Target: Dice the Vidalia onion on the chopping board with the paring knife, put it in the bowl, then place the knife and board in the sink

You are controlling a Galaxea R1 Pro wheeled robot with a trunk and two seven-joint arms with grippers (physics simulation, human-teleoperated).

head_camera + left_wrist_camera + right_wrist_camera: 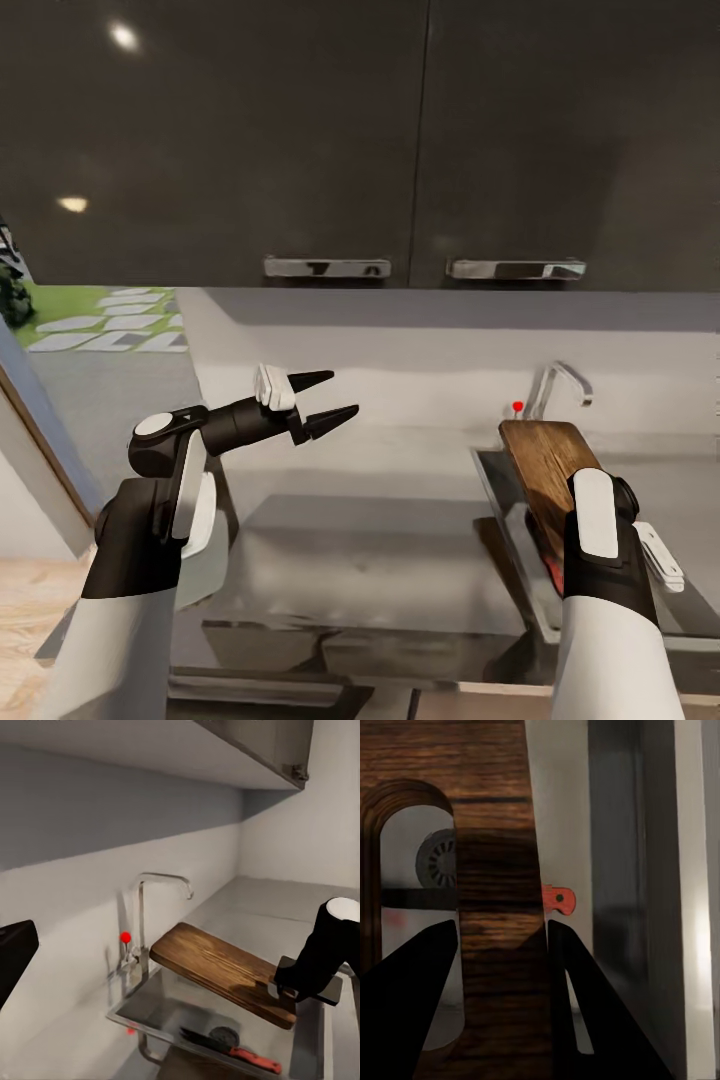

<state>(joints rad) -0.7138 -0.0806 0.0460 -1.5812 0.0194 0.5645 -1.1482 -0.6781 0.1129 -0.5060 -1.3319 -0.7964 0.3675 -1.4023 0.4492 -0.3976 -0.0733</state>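
My right gripper point(499, 945) is shut on the chopping board point(543, 465), clamping the wooden strip beside its slot handle. The dark brown board point(225, 971) hangs tilted over the sink point(150, 1009), its far end toward the chrome tap point(560, 385). Down in the basin lies the paring knife point(247, 1057), red handle and dark blade, next to the round drain point(223, 1039). The knife's handle point(559, 898) shows past the board's edge. My left gripper point(345, 392) is open and empty, raised above the countertop point(350, 540) left of the sink. The onion is out of view, and the bowl shows partly behind my left arm.
Dark glossy upper cabinets point(400, 140) with chrome handles hang just above the arms. The tap's red-tipped lever point(517, 407) stands behind the board. A pale back wall point(420, 360) runs behind the counter, and wood floor point(40, 600) shows at the lower left.
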